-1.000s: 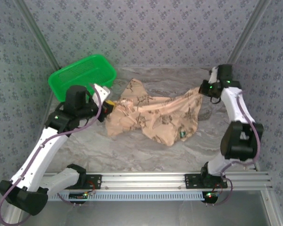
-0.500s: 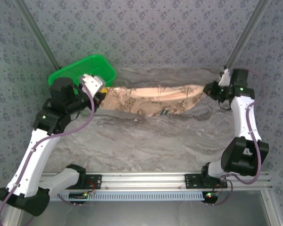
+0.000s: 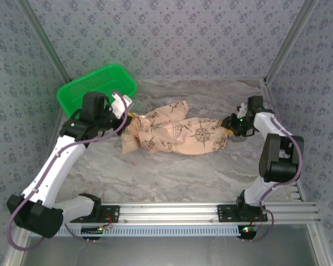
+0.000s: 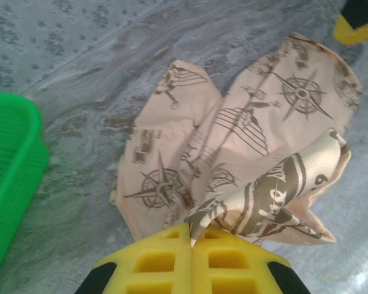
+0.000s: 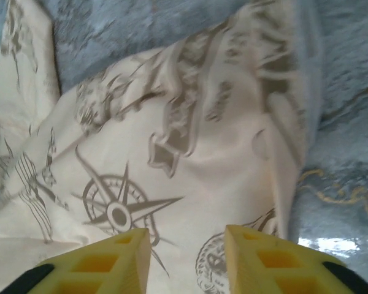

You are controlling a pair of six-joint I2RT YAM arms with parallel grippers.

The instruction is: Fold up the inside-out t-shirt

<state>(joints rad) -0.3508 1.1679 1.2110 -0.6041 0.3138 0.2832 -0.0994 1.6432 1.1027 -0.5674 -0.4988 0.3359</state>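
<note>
left fingers [image 4: 162, 263] pinch a t-shirt [image 3: 177, 136] edge, probably to hold it up off the counter [image 3: 172, 174]; right fingers [image 5: 110, 260] stand parted over its other end, gripping nothing.

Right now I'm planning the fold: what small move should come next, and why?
Probably close the right claw on the cloth: the left one is shut on one end of the t-shirt, while the right claw stands open over the cloth, crumpled on the table.
</note>
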